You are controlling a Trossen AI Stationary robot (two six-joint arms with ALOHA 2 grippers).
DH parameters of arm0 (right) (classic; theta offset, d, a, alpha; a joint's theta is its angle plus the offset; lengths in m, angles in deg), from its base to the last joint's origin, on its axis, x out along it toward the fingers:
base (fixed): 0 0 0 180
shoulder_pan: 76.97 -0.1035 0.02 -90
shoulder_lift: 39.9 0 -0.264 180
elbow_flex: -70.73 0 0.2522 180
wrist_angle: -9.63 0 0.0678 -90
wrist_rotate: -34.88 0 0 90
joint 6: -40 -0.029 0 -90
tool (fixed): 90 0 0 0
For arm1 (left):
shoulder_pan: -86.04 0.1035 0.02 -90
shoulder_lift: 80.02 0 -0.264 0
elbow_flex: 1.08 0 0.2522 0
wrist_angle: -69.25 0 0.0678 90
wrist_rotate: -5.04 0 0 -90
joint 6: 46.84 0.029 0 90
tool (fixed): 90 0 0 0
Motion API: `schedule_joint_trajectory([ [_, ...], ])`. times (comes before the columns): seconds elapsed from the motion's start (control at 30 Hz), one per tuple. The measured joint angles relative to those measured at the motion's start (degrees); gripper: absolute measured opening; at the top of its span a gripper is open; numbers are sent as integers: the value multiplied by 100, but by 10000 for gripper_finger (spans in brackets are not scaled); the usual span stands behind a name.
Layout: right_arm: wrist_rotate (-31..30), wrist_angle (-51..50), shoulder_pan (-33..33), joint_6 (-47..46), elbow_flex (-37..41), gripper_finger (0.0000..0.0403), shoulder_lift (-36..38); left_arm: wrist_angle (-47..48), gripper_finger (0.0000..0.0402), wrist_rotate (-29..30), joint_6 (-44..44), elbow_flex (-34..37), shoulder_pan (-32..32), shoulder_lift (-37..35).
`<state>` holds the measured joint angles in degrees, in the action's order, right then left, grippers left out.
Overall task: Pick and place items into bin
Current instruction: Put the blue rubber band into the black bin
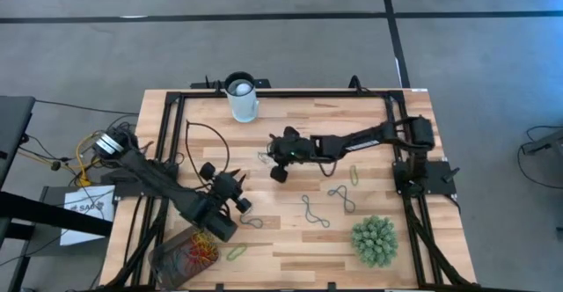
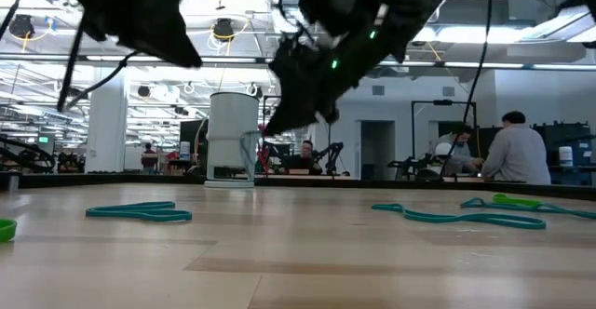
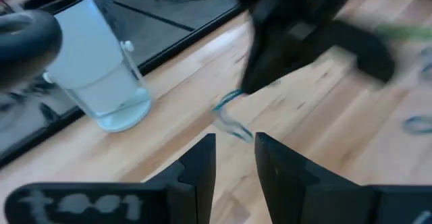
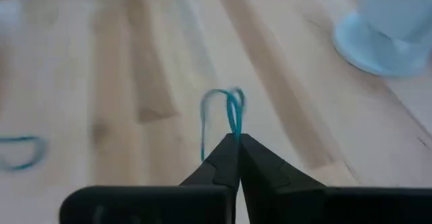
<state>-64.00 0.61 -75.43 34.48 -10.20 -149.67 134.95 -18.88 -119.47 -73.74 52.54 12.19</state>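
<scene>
My right gripper (image 1: pixel 274 156) is above the table's middle, near the white cup (image 1: pixel 242 98), and is shut on a teal band (image 4: pixel 229 109). My left gripper (image 1: pixel 230 189) hovers at the near left with its fingers (image 3: pixel 202 158) a little apart and empty. It points toward the right gripper and the band (image 3: pixel 231 115). The brownish bin (image 1: pixel 167 259) stands at the near left corner with red, orange and yellow bands in it. Loose teal and green bands (image 1: pixel 315 211) lie flat on the wood. My right gripper pinches the teal band between its two fingertips (image 4: pixel 233 142), by one end of the loop. The rest of the loop (image 4: pixel 223 106) sticks out past the tips. In the left wrist view it hangs below the gripper. Whether its low end touches the table, I cannot tell.
A spiky green plant ball (image 1: pixel 374 239) sits at the near right. Bands lie at the middle right (image 1: pixel 343 195), (image 1: pixel 354 175), near the left gripper (image 1: pixel 252 223) and beside the bin (image 1: pixel 236 252). A black frame (image 1: pixel 167 125) borders the table. People stand in the room beyond (image 2: pixel 512 151).
</scene>
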Motion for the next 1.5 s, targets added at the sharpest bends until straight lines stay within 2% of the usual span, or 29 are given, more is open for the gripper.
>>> schedule_joint_trajectory([
  [0.17,35,4,-512,252,-8,3,507,-37,96,5,546,0,265,446],
  [0.4,-4,41,-946,396,-6,2,587,-362,96,55,1012,-4,419,733],
  [0.93,-17,38,-853,249,-6,1,438,-2542,96,77,3117,-13,233,729],
  [1.3,39,57,-819,302,-6,1,439,-2636,96,-76,3242,-20,426,729],
  [1.5,702,344,-825,306,-6,1,445,-2614,96,-409,3260,-20,631,729],
])
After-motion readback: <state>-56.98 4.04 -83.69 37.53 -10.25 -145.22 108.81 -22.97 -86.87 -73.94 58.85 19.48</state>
